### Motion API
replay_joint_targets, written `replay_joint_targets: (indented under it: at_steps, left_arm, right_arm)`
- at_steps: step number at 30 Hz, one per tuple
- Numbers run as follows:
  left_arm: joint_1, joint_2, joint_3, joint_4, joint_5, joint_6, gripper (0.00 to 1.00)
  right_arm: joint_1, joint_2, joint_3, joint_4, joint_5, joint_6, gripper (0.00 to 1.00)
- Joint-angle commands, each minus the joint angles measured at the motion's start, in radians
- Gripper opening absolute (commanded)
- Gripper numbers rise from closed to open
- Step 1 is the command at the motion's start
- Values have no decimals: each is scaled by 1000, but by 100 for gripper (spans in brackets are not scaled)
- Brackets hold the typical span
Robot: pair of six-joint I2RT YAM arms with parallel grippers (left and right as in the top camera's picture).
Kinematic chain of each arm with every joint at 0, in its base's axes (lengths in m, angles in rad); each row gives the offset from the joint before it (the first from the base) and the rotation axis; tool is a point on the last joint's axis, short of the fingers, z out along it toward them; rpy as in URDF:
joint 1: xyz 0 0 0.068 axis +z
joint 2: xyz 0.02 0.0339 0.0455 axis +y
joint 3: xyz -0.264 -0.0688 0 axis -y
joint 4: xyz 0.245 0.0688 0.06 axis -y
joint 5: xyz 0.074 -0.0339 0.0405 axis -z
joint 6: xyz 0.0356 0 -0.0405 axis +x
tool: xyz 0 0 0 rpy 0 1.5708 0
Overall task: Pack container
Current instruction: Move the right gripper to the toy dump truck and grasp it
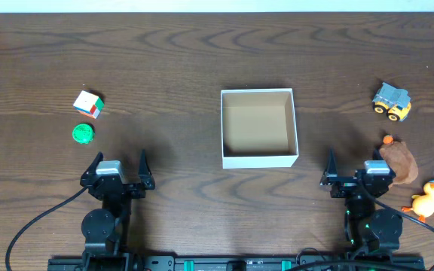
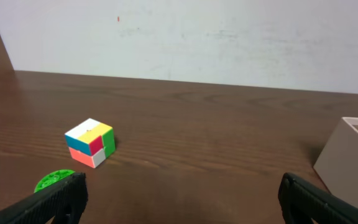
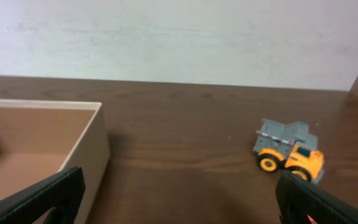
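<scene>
1. The container [image 1: 260, 160] sits open-topped at the middle of the desk [image 1: 202, 60], with white walls and a tan inside. Nothing lies in it.
2. The left jaws are spread wide and grip nothing. They point to the far side, and bare desk shows between them in the left wrist view.
3. The right jaws are likewise spread wide and hold nothing.
4. The container lies between the two sets of jaws, apart from both. Its near wall is roughly level with the jaw tips in the overhead view.
5. The container stands to the right of the left jaws, well apart. In the left wrist view only one corner of it shows, at the right edge.
6. The container stands to the left of the right jaws and closer to them than to the left pair. In the right wrist view its right wall runs past the left finger.
7. A colour cube puzzle [image 1: 88, 104] rests far-left of the left jaws, with a green disc [image 1: 84, 133] just near of it.
8. A toy dump truck [image 1: 392, 101] stands upright far-right of the right jaws.
9. A brown plush toy [image 1: 399, 159] lies just beside the right side of the right jaws. Contact cannot be told.
10. A yellow duck [image 1: 430, 199] sits near the right edge, nearer than the plush.
</scene>
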Motion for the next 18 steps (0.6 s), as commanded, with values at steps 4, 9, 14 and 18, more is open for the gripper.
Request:
replay_joint_targets:
  at_steps: [4, 9, 14, 18]
  left_arm:
    - [3, 2, 25, -74, 0, -162, 98]
    - [3, 92, 156, -101, -1, -164, 98]
    - [3, 277, 348, -159, -1, -164, 98]
    - [3, 465, 550, -315, -1, -164, 98]
  right_arm:
    - [-3, 65, 47, -27, -39, 76, 99]
    - [-3, 217, 201, -40, -39, 76, 99]
    - [-3, 440, 415, -101, -39, 71, 99]
    - [-5, 679, 665, -264, -61, 45, 99]
